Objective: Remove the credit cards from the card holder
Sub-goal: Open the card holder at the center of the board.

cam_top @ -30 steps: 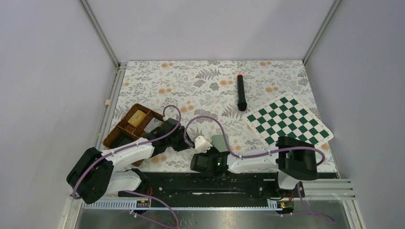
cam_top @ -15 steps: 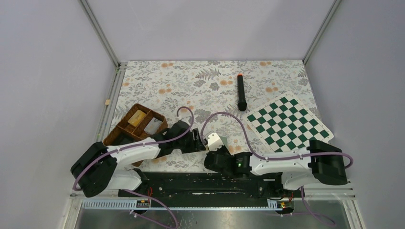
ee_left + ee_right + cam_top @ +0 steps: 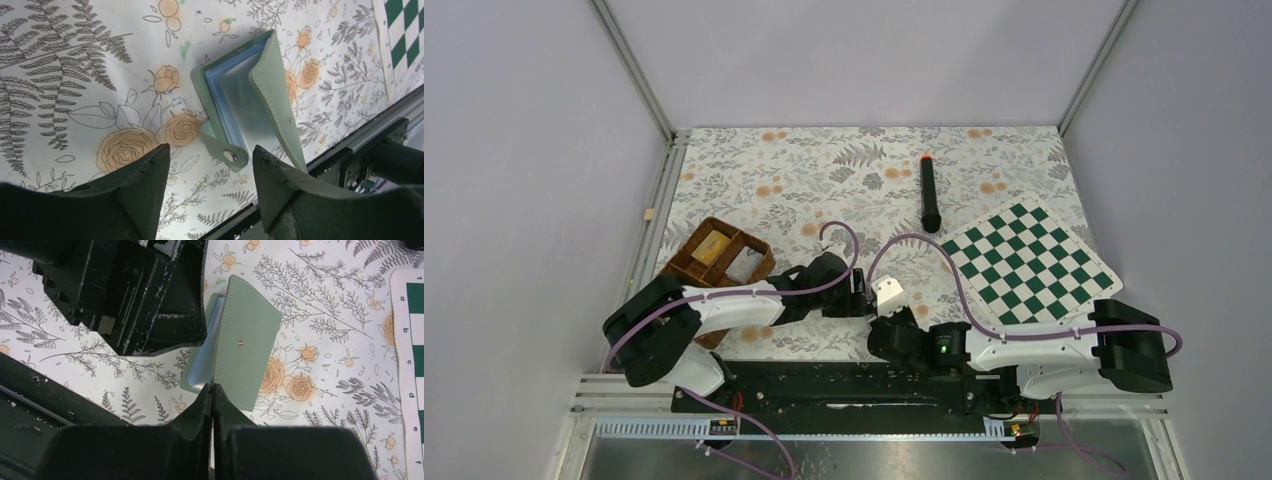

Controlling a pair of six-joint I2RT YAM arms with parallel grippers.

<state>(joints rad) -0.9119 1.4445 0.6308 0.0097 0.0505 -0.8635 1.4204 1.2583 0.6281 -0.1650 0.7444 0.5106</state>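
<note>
**Green card holder pinched by one gripper, the other poised over it**

The card holder [image 3: 272,90], a small sage-green bifold with pale stitching, lies on the floral tablecloth [image 3: 824,170] near the front edge, between the two arms. It is partly open: one cover rests on the cloth and the other is tilted up, showing light blue and clear inner sleeves. A short strap with a metal snap stud [image 3: 230,156] sticks out from its lower edge. Whether cards sit in the sleeves cannot be told.

The right gripper [image 3: 212,390] has its fingers pressed together on the near edge of the raised cover. The left gripper [image 3: 210,152] hangs just above the holder, fingers spread wide and holding nothing.

There is one card holder. One brown wicker tray [image 3: 682,258] at the left holds one silvery-grey credit card [image 3: 744,263] and, in another compartment, one yellowish-tan block [image 3: 712,245]. One chessboard [image 3: 1027,252] lies at the right, and one black stick [image 3: 929,195] with an orange tip lies beyond it.
</note>
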